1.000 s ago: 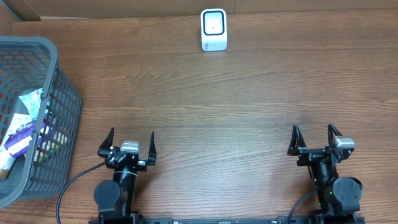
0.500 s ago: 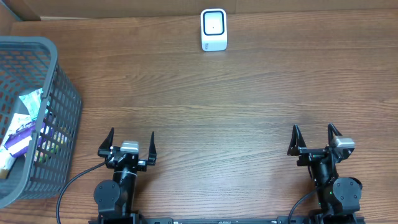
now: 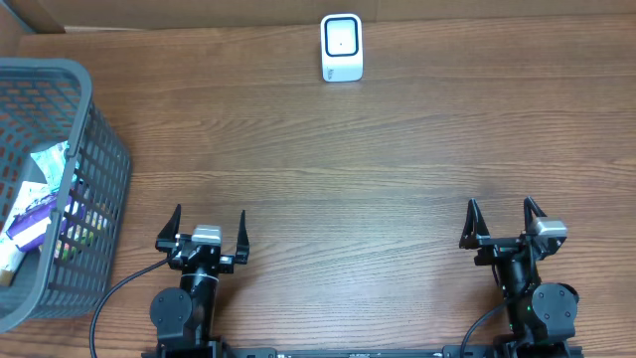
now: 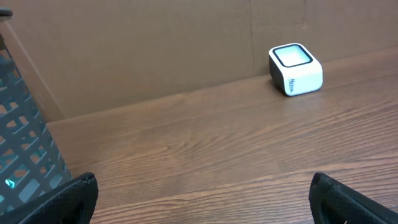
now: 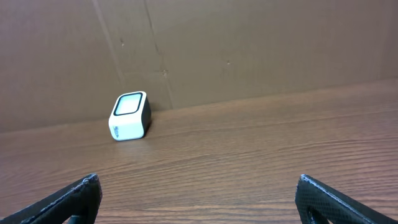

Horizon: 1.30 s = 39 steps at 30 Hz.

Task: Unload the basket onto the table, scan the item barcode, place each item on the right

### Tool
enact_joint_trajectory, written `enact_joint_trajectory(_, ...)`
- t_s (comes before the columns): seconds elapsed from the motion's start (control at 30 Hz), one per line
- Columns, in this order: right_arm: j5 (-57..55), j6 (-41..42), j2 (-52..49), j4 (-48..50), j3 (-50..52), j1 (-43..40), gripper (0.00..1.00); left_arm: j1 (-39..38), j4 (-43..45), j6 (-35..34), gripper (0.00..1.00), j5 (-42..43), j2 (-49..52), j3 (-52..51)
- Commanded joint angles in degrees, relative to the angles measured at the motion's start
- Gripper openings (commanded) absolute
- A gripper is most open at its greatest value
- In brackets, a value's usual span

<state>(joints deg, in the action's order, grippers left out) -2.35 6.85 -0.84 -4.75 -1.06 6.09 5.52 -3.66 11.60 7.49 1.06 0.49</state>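
**1. Scanner** (image 3: 341,47). A small white block with a dark-rimmed, pale lit window on its face. It stands at the middle of the desk's far edge, just in front of the cardboard wall (image 4: 155,56). My left wrist camera shows it to the upper right, my right wrist camera to the left of centre, and in both the window tilts upward.

**2. Goods for scanning.** A purple-and-white packet (image 3: 30,217) and a pale crinkled wrapper (image 3: 50,164) lie with other wrapped things I cannot make out. All of them are inside the grey basket, well apart from the scanner. I cannot tell where any barcode is.

**3. Basket** (image 3: 99,179). Grey plastic with lattice walls, standing at the desk's left edge. Part of it runs out of the overhead view. Its wall fills the left side of my left wrist camera.

**4. Left gripper** (image 3: 211,212). At the desk's near edge, towards the near left corner and just beside the basket. Its tips point at the far edge. It is released, with the jaws spread wide and grasping nothing. Its fingers (image 4: 59,202) show only as dark tips in the bottom corners of the left wrist view.

**5. Right gripper** (image 3: 500,204). At the near edge, towards the near right corner, and also pointing at the far edge. It is likewise released and grasping nothing, with bare wood between its fingers (image 5: 68,199).

**6. Desk** (image 3: 328,169). Brown wood grain.

**7. Cable** (image 3: 114,293). Black, looping from the left arm's base towards the near edge.
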Motion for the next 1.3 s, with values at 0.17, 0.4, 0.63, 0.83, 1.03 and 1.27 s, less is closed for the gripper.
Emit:
enact_joint_trajectory(0.17,1.31,0.48,0.68,0.74,0.59,0.07,1.0,0.13,2.49,-3.13,1.0,0.04,-0.39,-0.2)
enact_joint_trajectory(0.4,5.55,0.44,0.68,1.11,0.57,0.07,1.0,0.13,4.11,-9.94,1.0,4.61,-0.37,0.52)
enact_joint_trajectory(0.63,9.14,0.46,0.68,2.89,-0.57,0.07,1.0,0.13,-1.66,-10.67,1.0,6.1,0.04,5.7)
enact_joint_trajectory(0.83,10.23,0.44,0.68,2.49,-4.9,0.07,1.0,0.13,-4.39,-9.88,1.0,6.12,4.28,13.75)
enact_joint_trajectory(1.03,12.79,0.44,0.68,1.6,-9.16,0.07,1.0,0.13,-7.98,-9.86,1.0,6.75,12.04,23.17)
enact_joint_trajectory(1.27,13.22,0.44,0.44,0.11,-13.64,0.07,1.0,0.13,-14.64,-9.4,1.0,10.49,21.68,35.26)
